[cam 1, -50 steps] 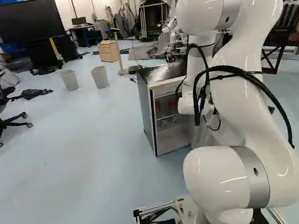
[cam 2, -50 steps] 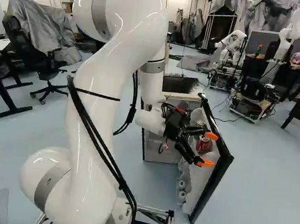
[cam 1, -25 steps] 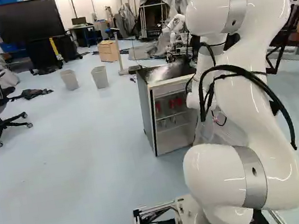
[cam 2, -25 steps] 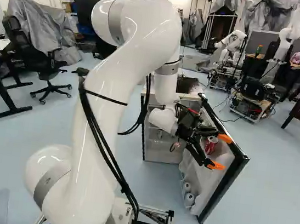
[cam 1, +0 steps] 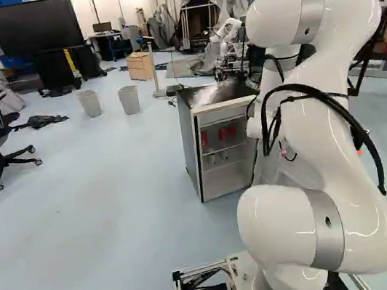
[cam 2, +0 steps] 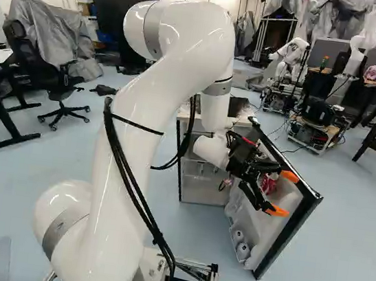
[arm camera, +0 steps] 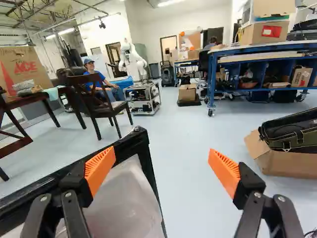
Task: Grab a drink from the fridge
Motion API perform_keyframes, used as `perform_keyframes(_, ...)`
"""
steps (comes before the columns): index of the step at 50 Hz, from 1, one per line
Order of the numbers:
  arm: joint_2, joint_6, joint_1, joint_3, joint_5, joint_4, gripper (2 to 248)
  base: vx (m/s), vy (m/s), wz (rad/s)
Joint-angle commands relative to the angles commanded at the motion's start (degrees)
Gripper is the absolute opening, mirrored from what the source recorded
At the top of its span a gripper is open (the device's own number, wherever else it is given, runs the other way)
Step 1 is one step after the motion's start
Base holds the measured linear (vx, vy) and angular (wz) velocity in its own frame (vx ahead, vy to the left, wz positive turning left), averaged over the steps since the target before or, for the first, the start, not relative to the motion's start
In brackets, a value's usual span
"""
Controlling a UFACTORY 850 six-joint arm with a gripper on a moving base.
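- The fridge (cam 1: 190,149) stood ahead of the base with its door (cam 2: 289,237) swung out, giving access to the shelves.
- The gripper (arm camera: 161,151) was spread wide and pinched nothing; one finger stood over the door's inner side, probably to nudge it wider rather than to grasp.
- The drinks were all ungrasped: red cans (cam 1: 231,131) sat on a shelf inside the fridge, and another red can (cam 2: 268,184) sat in the door, partly hidden behind the gripper.
- The arm (cam 2: 172,76) reached across the opening, likely because pushing from inside kept the door from closing.
- Compared with half a second earlier, the door had opened further, the arm had shifted the same way, and the left base view showed more of the shelves.
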Motion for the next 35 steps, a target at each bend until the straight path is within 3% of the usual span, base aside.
perform_keyframes(10, 1.88, 0.00, 1.44, 4.15, 0.00, -3.54, 247, 0.000, 0.000, 0.000)
perform_keyframes(35, 7.21, 0.00, 5.73, 14.85, 0.00, -18.24, 247, 0.000, 0.000, 0.000)
